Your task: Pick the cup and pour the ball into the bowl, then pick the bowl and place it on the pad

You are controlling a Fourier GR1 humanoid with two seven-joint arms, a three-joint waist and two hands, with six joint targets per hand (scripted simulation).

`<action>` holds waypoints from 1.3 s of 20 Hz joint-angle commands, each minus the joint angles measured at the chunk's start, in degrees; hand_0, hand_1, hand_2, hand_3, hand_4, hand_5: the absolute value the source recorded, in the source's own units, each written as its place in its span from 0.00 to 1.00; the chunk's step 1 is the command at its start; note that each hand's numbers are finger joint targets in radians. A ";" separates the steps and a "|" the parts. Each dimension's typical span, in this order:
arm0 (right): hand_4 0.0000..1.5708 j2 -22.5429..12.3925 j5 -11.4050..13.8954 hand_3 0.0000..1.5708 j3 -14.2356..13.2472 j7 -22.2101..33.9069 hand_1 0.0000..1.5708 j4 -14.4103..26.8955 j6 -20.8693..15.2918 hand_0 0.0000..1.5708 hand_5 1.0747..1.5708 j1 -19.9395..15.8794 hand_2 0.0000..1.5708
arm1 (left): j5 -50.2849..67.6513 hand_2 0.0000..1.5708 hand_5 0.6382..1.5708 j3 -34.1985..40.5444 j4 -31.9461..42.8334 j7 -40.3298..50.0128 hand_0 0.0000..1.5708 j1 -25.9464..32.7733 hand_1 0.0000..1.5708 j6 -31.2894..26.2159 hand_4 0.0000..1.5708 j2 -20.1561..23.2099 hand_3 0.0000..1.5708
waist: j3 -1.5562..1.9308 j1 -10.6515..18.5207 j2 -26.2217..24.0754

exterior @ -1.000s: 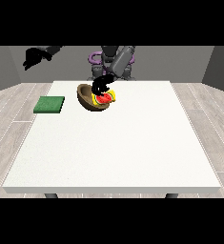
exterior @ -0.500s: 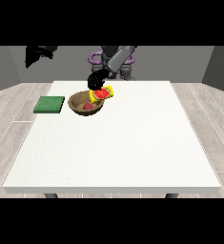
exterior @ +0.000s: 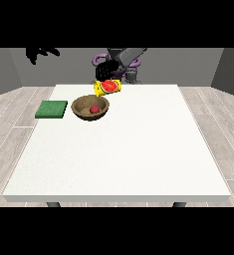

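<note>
From the front view you can see the pour looks done: the red ball [exterior: 94, 109] lies inside the brown bowl [exterior: 81, 109] on the white table [exterior: 138, 144], while the hand at the view's right [exterior: 106, 70] holds the yellow cup [exterior: 108, 87] on its side just above and behind the bowl's rim. The hand at the view's left [exterior: 39, 52] hangs high, well clear of the table, and you cannot tell how its fingers lie. What is left for you, I judge, is to put the cup away and move the bowl onto the green pad [exterior: 52, 109] just beside it.
</note>
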 commanded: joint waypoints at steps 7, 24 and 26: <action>0.36 -3.62 1.68 0.40 -1.69 -2.76 0.00 2.98 -0.63 0.00 0.99 4.88 0.30 | 18.74 1.00 0.92 18.08 -12.13 -10.42 1.00 0.69 1.00 5.88 0.73 8.78 1.00 | -0.07 8.88 -0.82; 0.43 4.99 -0.36 0.27 -0.35 -1.17 0.00 -1.07 -3.24 0.00 1.00 8.62 0.25 | 83.34 0.00 0.97 52.41 -29.84 -25.47 0.00 8.39 0.00 -20.34 0.30 3.23 0.00 | -0.52 11.46 3.90; 0.43 6.03 -0.46 0.24 -0.65 -2.18 0.00 -0.98 -4.17 0.00 1.00 10.90 0.23 | 89.31 0.00 0.97 55.97 -29.85 -24.08 0.00 8.96 0.00 -28.36 0.25 7.45 0.00 | -0.33 13.21 3.76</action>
